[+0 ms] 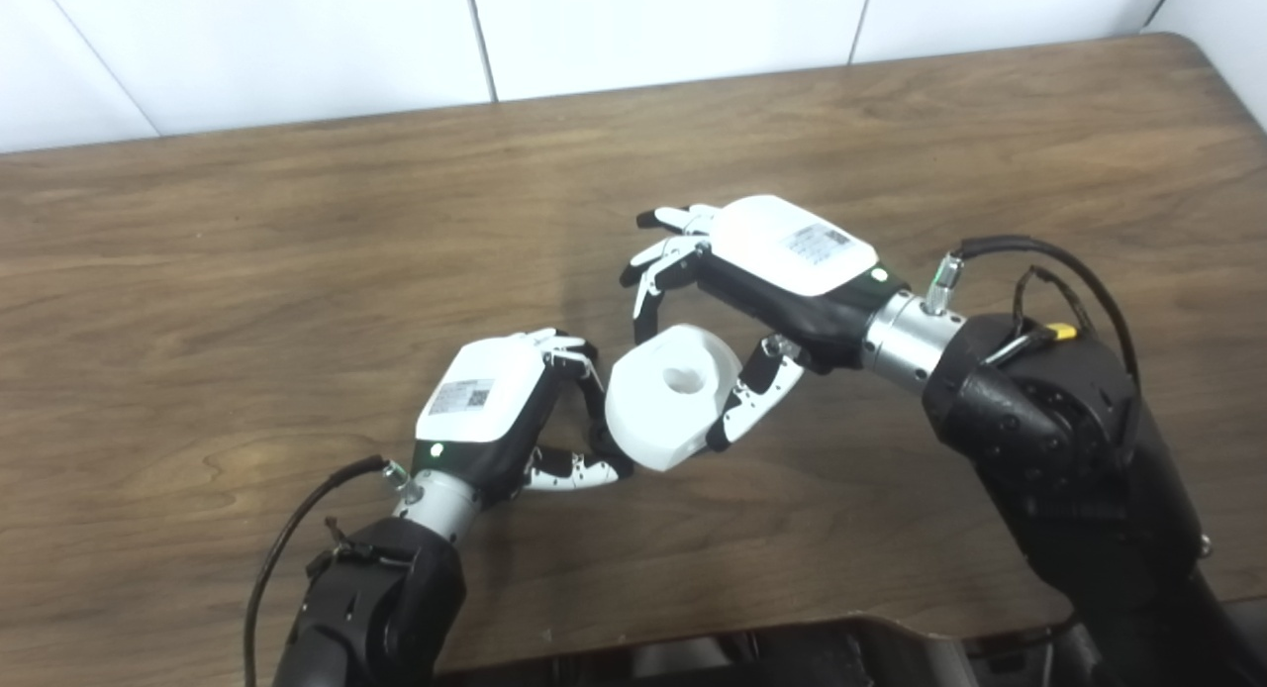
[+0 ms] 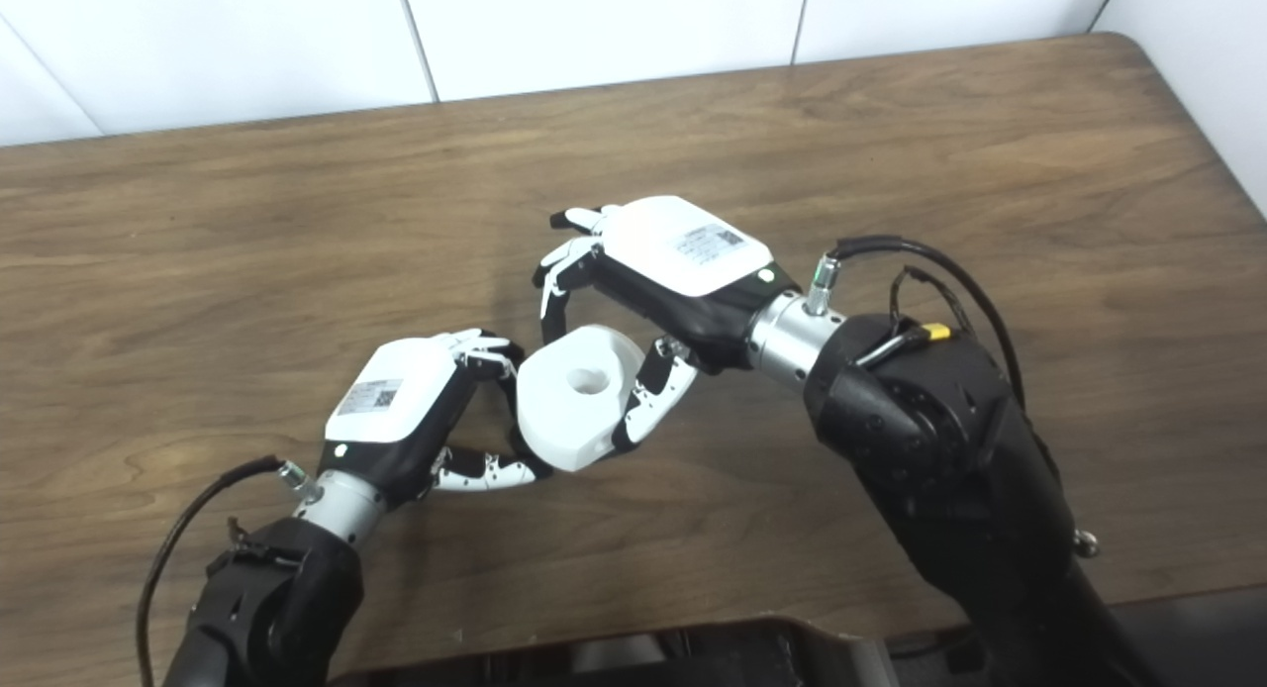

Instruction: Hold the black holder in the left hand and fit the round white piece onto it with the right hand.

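The round white piece [image 1: 671, 398] sits between my two hands, raised a little above the brown worktop [image 1: 297, 271], its flat face with the central hole turned up toward my head cameras. My right hand [image 1: 762, 271] grasps it: the thumb presses against its near right side and the fingers [image 1: 648, 291] curl down over its far edge.

My left hand [image 1: 495, 410] is closed at the piece's left side, thumb stretched out beneath it and fingers bent in against its rim. I judge that this hand is holding the black holder, as the task requires, but the holder itself is hidden behind my own fingers and the white piece. All I can make out there is dark shapes that may be finger parts just as well. So I cannot say for certain what the left hand is clenched on, or whether it holds anything.

As to progress, the pick-up part looks done: the white piece is in my right hand and has been brought right up against my left hand. Whether the piece is already seated on the holder, only partly pushed on, or merely touching it, I cannot tell from either view. The piece looks slightly tilted, which makes me think the fit is not yet finished. What probably remains is to press it home squarely and let go with the right hand.
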